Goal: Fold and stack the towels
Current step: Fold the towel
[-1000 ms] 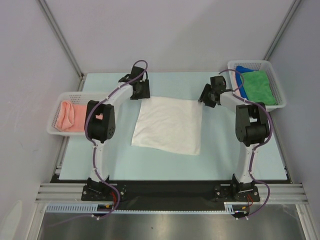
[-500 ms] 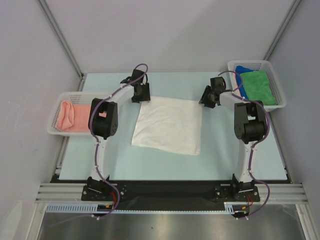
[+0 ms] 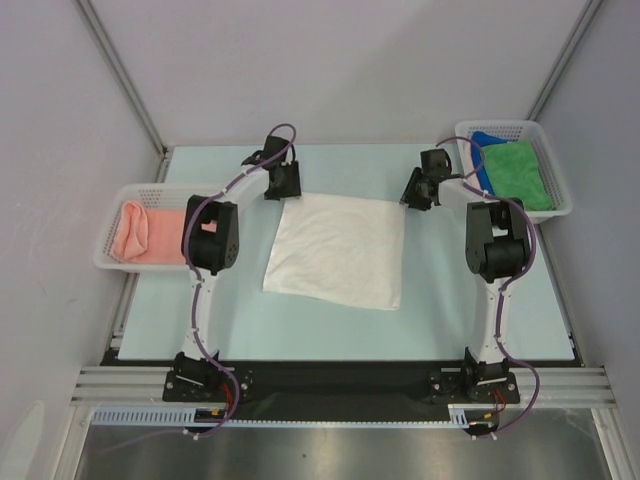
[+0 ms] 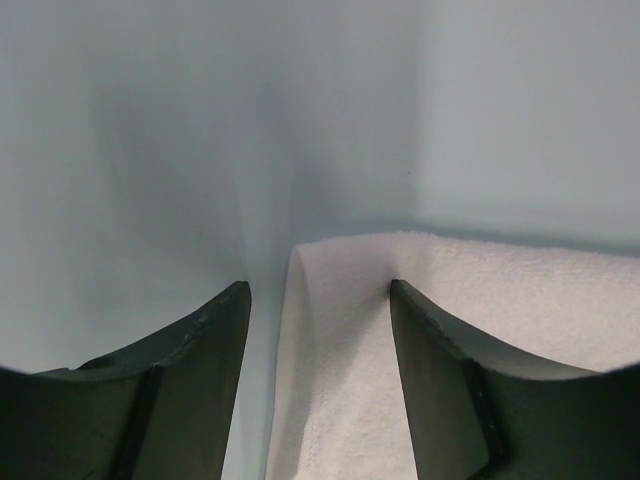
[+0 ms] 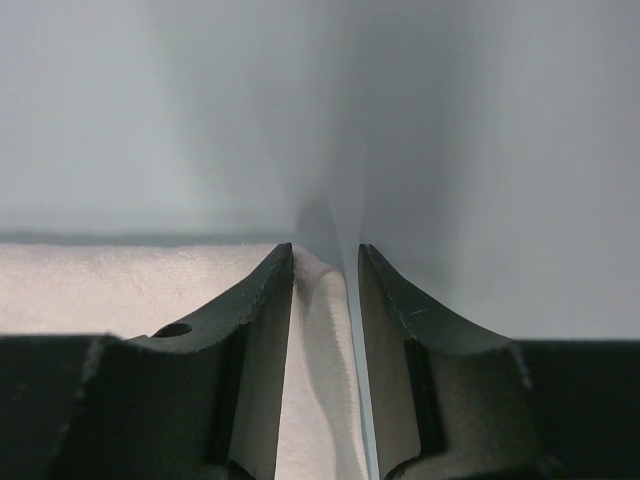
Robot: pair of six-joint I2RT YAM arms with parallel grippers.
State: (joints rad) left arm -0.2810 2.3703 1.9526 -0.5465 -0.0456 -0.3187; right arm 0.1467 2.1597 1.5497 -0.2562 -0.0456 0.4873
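The white towel [image 3: 340,250] lies spread flat in the middle of the table. My left gripper [image 3: 283,192] is down at its far left corner, open. In the left wrist view that corner of the towel [image 4: 350,380] sits between the fingers of the gripper [image 4: 318,290], with bare table beside the left finger. My right gripper [image 3: 413,197] is at the far right corner. Its jaws [image 5: 325,250] stand narrow around a bunched ridge of towel [image 5: 315,330], which touches the left finger; a thin gap remains by the right finger. The pink towel [image 3: 135,232], green towel [image 3: 518,175] and blue towel [image 3: 483,150] lie in baskets.
A white basket [image 3: 112,258] holding the pink towel stands at the table's left edge. Another white basket [image 3: 500,128] with the green and blue towels stands at the far right corner. Grey walls close in the table on three sides.
The right gripper's jaws have narrowed around the towel's far right corner. Both grippers have shifted slightly farther back at the towel's far edge. The towel lies as before.
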